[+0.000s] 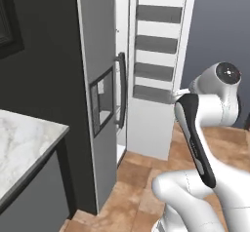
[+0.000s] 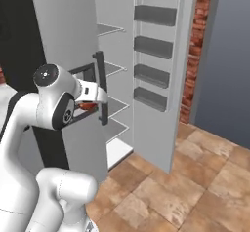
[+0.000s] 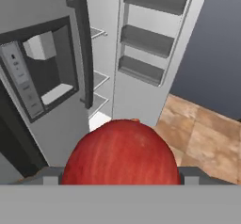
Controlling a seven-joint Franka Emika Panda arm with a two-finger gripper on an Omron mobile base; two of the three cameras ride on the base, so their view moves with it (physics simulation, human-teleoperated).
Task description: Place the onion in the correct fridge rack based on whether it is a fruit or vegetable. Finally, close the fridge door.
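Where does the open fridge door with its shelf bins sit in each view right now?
Left base view: fridge door upper centre-right, swung open, bins facing us.
Right base view: upper centre, right of the shelves.
Hand view: upper centre-right, above the onion.
Shared landmark: dark handle of the left door.

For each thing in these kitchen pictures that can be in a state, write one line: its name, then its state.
fridge door: swung wide open, its door bins bare.
left fridge door: closed.
onion: held in the gripper, off any shelf.
gripper: shut on the onion, in front of the fridge.
fridge rack: nothing seen on it.
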